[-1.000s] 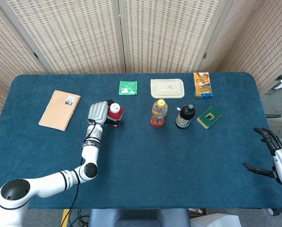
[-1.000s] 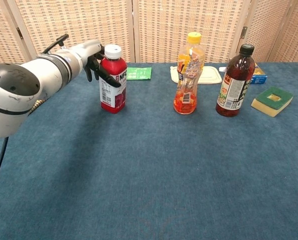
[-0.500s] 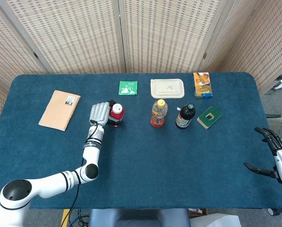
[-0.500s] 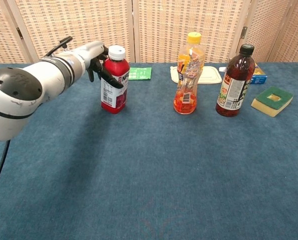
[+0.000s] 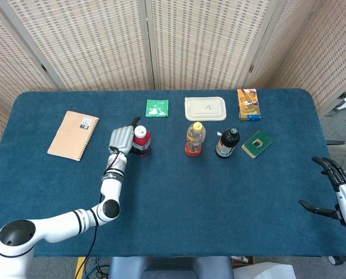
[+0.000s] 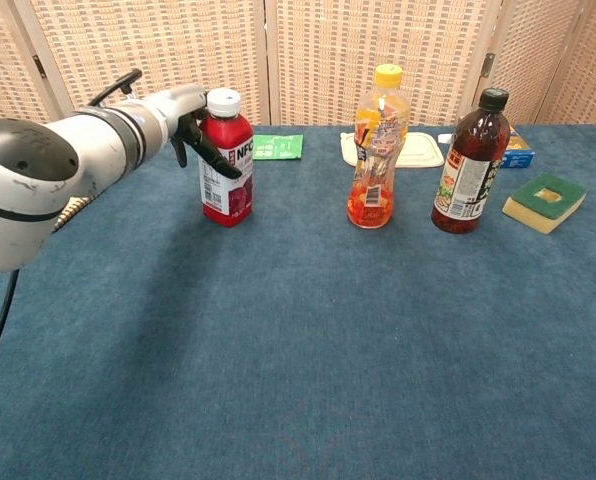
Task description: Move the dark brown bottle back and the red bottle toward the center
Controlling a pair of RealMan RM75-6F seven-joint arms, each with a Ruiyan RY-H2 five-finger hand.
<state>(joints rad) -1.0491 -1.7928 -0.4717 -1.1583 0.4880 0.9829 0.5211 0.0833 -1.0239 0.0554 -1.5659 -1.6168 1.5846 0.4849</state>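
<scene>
The red bottle [image 5: 140,139] with a white cap stands upright left of the table's middle. My left hand [image 5: 121,139] is at its left side, and in the chest view its dark fingers [image 6: 200,148] wrap across the label of the red bottle [image 6: 228,170]. The dark brown bottle [image 5: 227,143] stands upright right of centre, also seen in the chest view [image 6: 469,165], with no hand near it. My right hand [image 5: 341,195] hangs at the table's right edge with fingers spread, holding nothing.
An orange drink bottle [image 5: 194,139] stands between the two bottles. Behind are a green packet [image 5: 157,107], a white lidded container [image 5: 205,108] and an orange box [image 5: 248,104]. A green sponge [image 5: 256,143] lies right of the brown bottle, a notebook [image 5: 73,135] far left.
My left hand and the red bottle nudged slightly right, then came back left by about the same amount. The right hand and the other bottles have not moved.
</scene>
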